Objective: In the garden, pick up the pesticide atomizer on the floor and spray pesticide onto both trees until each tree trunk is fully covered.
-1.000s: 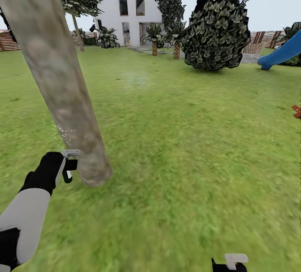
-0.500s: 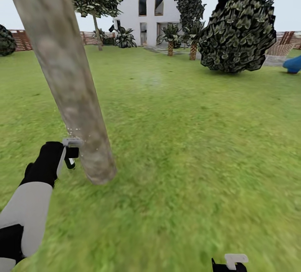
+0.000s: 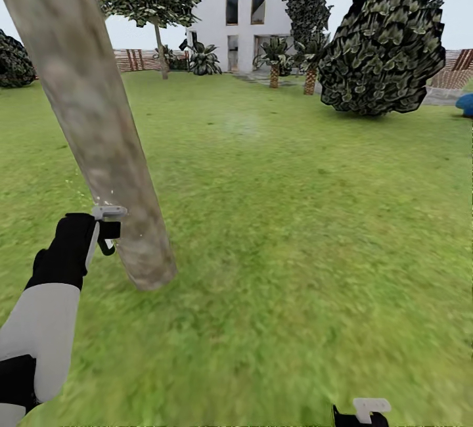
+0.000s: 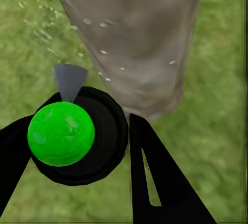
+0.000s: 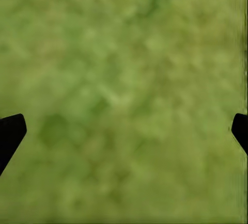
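A thick mottled grey-brown tree trunk [image 3: 98,125] leans across the left of the head view, its base in the grass [image 3: 295,236]. My left gripper [image 3: 98,233] is shut on the pesticide atomizer [image 3: 109,213], whose pale grey head almost touches the bark low on the trunk. Whitish pesticide specks [image 3: 108,194] float just above the nozzle. In the left wrist view the atomizer [image 4: 61,133] sits between the black fingers [image 4: 155,182], its grey nozzle aimed at the trunk [image 4: 139,33], which is dotted with white droplets. My right gripper [image 3: 361,414] hangs open low over grass [image 5: 124,100].
Far back stand a white house [image 3: 243,13], a fence [image 3: 131,59], a leafy tree with a bare trunk [image 3: 159,52], palms [image 3: 274,66] and tall conifers. A large dark shrub [image 3: 384,52] sits at the right, with a blue slide's end [image 3: 465,104] beyond it.
The camera has swung left, so the background slid right. My left gripper with the atomizer has risen a little along the trunk, still spraying. The right gripper has not moved.
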`<state>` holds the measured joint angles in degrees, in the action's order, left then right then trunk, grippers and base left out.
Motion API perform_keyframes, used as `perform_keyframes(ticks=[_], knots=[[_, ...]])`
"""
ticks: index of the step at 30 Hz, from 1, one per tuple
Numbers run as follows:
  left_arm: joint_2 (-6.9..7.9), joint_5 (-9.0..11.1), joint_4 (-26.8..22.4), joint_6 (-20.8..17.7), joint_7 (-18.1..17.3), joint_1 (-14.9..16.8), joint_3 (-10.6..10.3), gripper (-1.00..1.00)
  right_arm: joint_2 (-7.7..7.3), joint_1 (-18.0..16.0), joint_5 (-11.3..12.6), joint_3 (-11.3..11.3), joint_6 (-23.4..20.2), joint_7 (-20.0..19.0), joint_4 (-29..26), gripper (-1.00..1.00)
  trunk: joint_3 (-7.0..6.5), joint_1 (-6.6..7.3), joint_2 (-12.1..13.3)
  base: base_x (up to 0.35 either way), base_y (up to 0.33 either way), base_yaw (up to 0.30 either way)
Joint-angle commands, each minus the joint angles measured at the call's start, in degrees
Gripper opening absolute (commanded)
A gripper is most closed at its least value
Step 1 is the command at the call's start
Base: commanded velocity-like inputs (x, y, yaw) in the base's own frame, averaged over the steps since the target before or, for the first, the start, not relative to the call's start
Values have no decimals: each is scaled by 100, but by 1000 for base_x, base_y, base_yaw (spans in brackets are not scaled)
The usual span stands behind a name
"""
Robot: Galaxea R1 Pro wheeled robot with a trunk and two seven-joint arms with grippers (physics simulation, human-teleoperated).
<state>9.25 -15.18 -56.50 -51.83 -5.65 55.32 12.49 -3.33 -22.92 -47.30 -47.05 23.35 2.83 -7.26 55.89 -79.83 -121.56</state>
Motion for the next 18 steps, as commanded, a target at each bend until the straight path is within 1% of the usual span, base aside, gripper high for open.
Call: perform_keyframes(ticks=[1,4,9,15,18], knots=[[-2,-64,-9,-21,-58,6,8,-100,-1,-4,-60,-32,21,31,13,100,5,2,-2,-98,-274,0],[-2,-64,-10,-22,-54,134,14,-100,-1,-3,-60,-32,21,30,9,100,5,2,-2,-99,-274,0],[-27,-72,-10,-20,-50,168,8,-100,3,-4,-60,-32,21,29,13,100,5,2,-2,-99,-274,23],[-28,-89,-10,-20,-50,172,7,-100,7,-6,-60,-32,21,26,14,100,5,2,-2,-97,-274,245],[-25,-102,1,-21,-50,133,17,-100,7,-6,-60,-32,21,25,14,100,5,2,-2,-27,-274,276]])
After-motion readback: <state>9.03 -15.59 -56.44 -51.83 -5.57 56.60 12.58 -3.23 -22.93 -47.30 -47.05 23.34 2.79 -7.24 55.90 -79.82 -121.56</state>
